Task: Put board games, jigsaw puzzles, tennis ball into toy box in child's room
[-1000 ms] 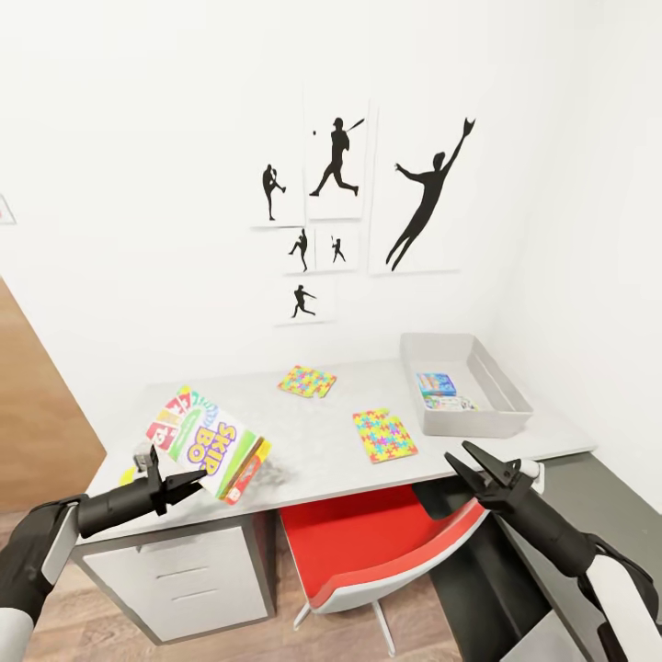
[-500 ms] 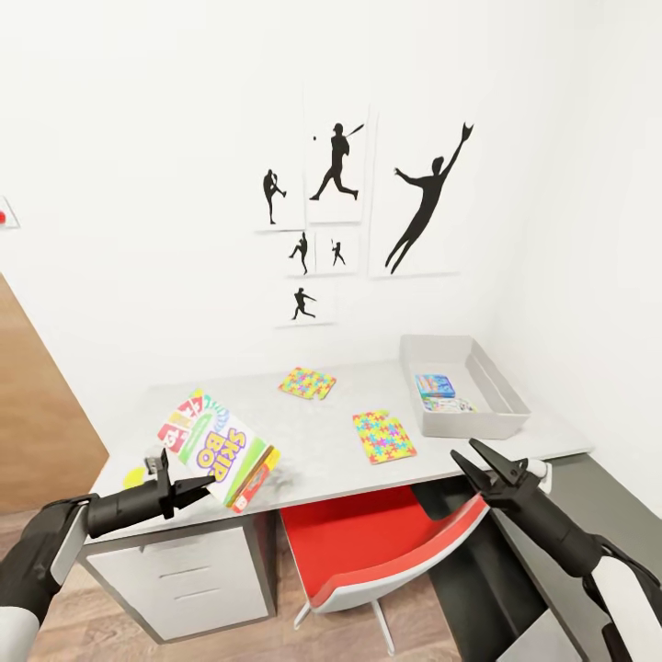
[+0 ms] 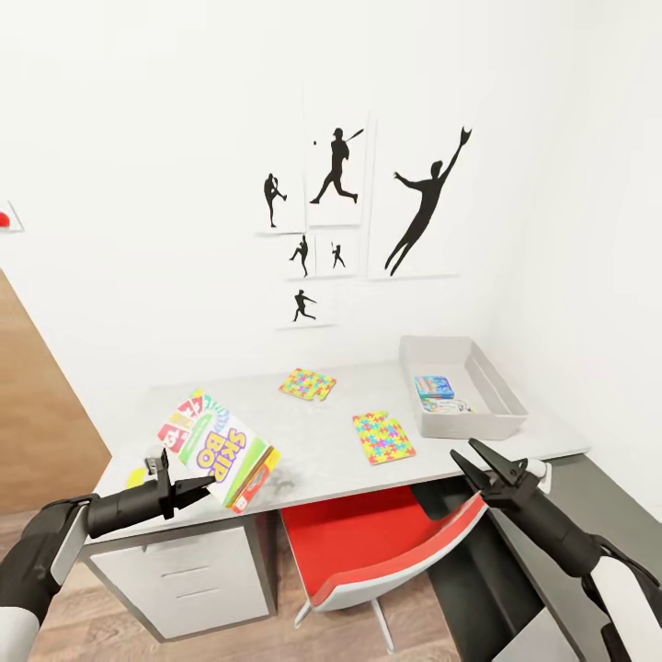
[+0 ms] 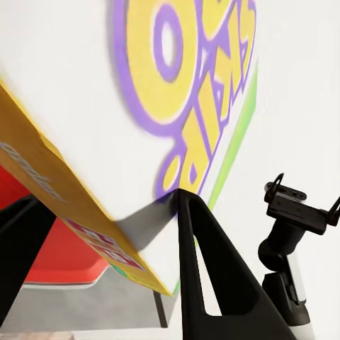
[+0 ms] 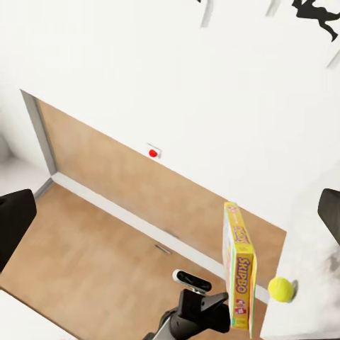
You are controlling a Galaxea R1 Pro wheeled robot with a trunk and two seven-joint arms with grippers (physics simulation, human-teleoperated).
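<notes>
Left gripper (image 3: 188, 485) jaws clamped on Skip-Bo board game (image 3: 219, 448) above table (image 3: 313, 450), right gripper (image 3: 476, 466) jaws spread, holding nothing

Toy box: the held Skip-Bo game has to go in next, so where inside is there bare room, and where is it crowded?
In the light-grey tray-like toy box, two small printed boxes fill the end nearest the colourful jigsaw sheet. The strip along the wall-side rim is bare. The left pincer holds the white Skip-Bo box.

A red chair (image 3: 377, 542) below black baseball silhouettes (image 3: 368, 198).
</notes>
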